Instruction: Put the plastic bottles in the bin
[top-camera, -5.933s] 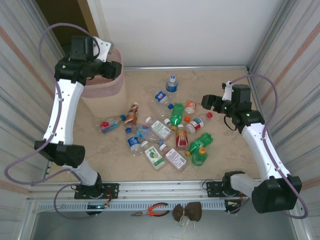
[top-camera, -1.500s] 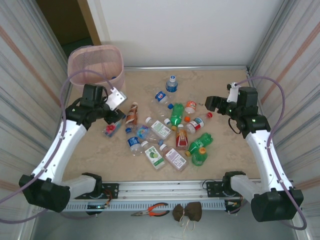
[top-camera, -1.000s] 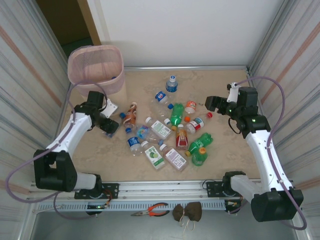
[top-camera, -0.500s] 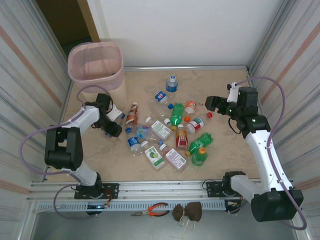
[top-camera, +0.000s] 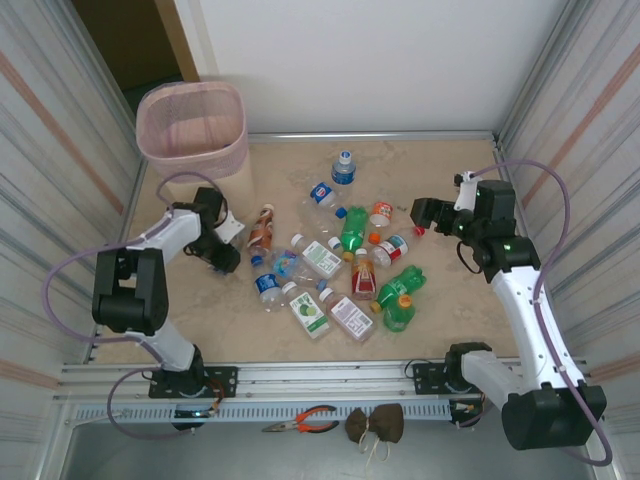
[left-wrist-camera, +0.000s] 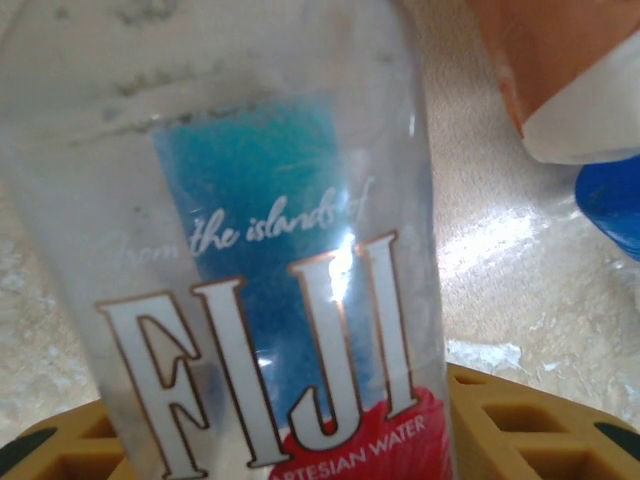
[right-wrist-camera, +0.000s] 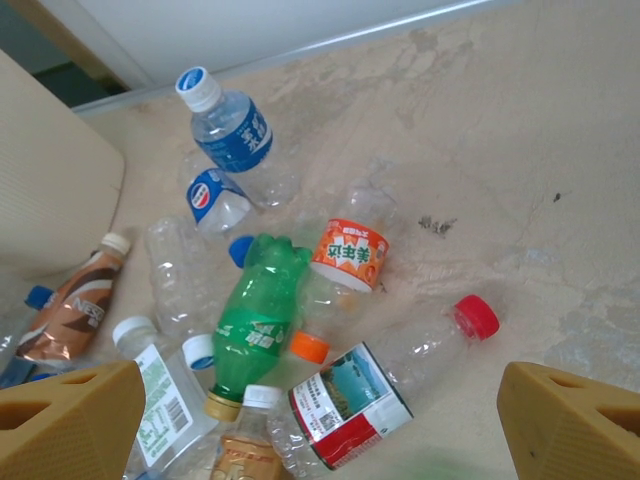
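Left gripper (top-camera: 224, 254) sits low on the marble-look table (top-camera: 230, 320), just L of the bottle heap (top-camera: 345, 270) and on the near side of the pink mesh bin (top-camera: 195, 125), w/ a clear Fiji water bottle (left-wrist-camera: 270, 300) btwn its yellow fingers (left-wrist-camera: 545, 430). The fingers flank the bottle at both edges; whether they actually clamp it can't be told. Label: blue panel seen thru the plastic, white script "from the islands of", big white "FIJI" outlined in copper, red patch below w/ "ARTESIAN WATER". The bottle's long axis runs bottom-to-top in the wrist view, lettering upright; which end carries the cap can't be told. A blue cap (left-wrist-camera: 612, 210) and an orange-brown bottle (left-wrist-camera: 560, 60) lie just beside it.

Right gripper (top-camera: 419, 212) hovers at the heap's R edge, fingers wide apart, nothing btwn them. Below it:
- a green bottle (right-wrist-camera: 255, 320), gold cap at its near end
- a crushed clear one w/ a Pepsi label (right-wrist-camera: 213, 196)
- a brown Nescafé bottle (right-wrist-camera: 72, 305)
- a red-capped clear bottle (right-wrist-camera: 400, 375) w/ a landscape label, lying slantwise
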